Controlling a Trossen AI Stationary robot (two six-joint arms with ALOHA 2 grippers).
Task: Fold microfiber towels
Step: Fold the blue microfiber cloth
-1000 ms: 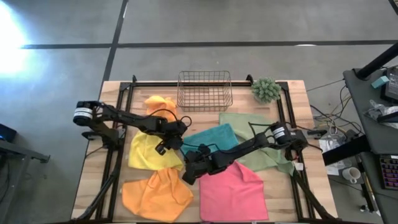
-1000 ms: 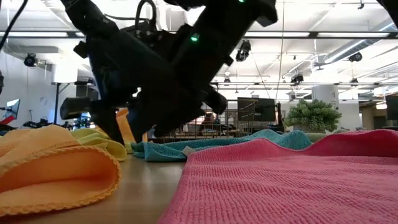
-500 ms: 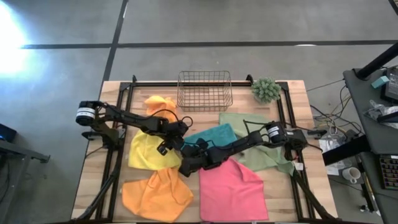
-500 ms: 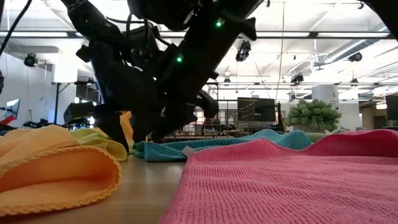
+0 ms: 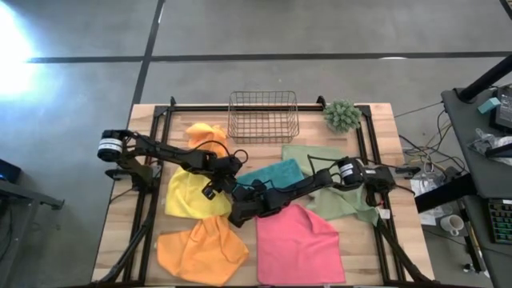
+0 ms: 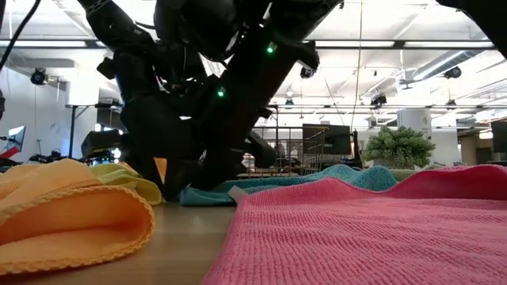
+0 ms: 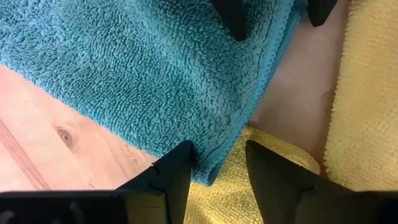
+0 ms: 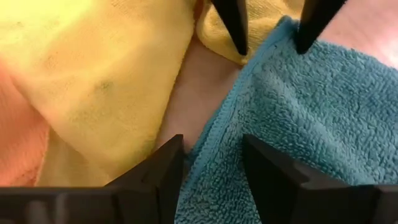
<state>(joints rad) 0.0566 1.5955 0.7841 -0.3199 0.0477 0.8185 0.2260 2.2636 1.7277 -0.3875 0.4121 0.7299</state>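
Observation:
The teal towel (image 5: 274, 177) lies spread at the table's middle, its left edge over the yellow towel (image 5: 190, 197). My left gripper (image 7: 217, 152) is open at that edge (image 7: 252, 112), one finger over the teal pile and one over the yellow cloth. My right gripper (image 8: 211, 146) is open at the same edge (image 8: 214, 134), a little nearer the table's front, and faces the left gripper. In the high view the two grippers (image 5: 228, 186) (image 5: 238, 211) stand close together. Around them lie the pink towel (image 5: 300, 244), the olive green towel (image 5: 336, 192) and two orange towels (image 5: 200, 252) (image 5: 205, 134). My left gripper's open fingers (image 7: 177, 168) stand astride the teal towel's left edge, coming from above; I cannot tell whether they touch the cloth. My right gripper's open fingers (image 8: 171, 158) stand astride the same edge, coming slanting from above; I cannot tell whether they touch.
A wire basket (image 5: 264, 115) and a small green spiky plant (image 5: 342, 115) stand at the table's far edge. Black rails (image 5: 156, 152) run along both sides of the table. In the low view the pink towel (image 6: 380, 229) and an orange fold (image 6: 67, 214) fill the foreground.
My right gripper has moved toward the table's left and far side and down, onto the teal towel's left edge close to my left gripper. The towels lie as before.

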